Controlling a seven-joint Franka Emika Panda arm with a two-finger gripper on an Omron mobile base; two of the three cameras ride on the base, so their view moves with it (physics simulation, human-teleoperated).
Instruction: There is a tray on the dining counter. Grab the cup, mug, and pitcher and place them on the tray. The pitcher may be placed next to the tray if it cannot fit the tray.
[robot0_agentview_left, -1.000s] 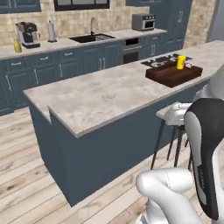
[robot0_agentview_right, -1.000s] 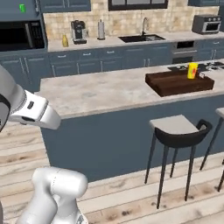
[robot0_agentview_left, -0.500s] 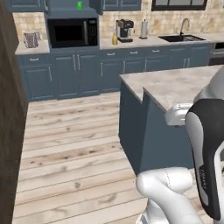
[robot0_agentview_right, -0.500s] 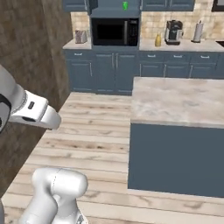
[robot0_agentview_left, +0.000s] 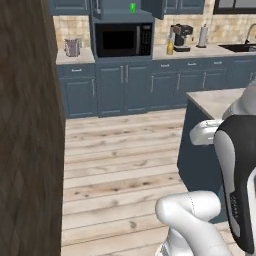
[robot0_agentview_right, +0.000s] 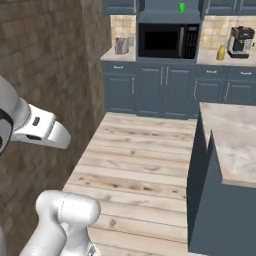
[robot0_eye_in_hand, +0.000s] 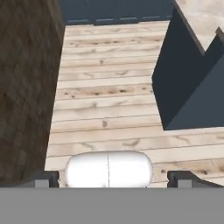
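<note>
From the kitchen floor, the robot faced the far cabinets, its end effector (robot0_eye_in_hand: 112, 178) spread wide and empty. Left to right stood a brown wall (robot0_agentview_left: 30, 140), a toaster, the green cup (robot0_agentview_left: 132, 7) above the microwave (robot0_agentview_left: 123, 39), the amber pitcher (robot0_agentview_left: 170, 46) by a coffee maker (robot0_agentview_left: 182, 37), and the dining table (robot0_agentview_left: 215, 100). Approaching square would likely serve best; the cup's high perch looked awkward.

The floor (robot0_agentview_right: 135, 165) was pale, knotty wood planks (matt). The dining counter (robot0_agentview_right: 235, 142) had smooth marbled stone; the wall (robot0_agentview_right: 45, 65) looked rough brown brick.
</note>
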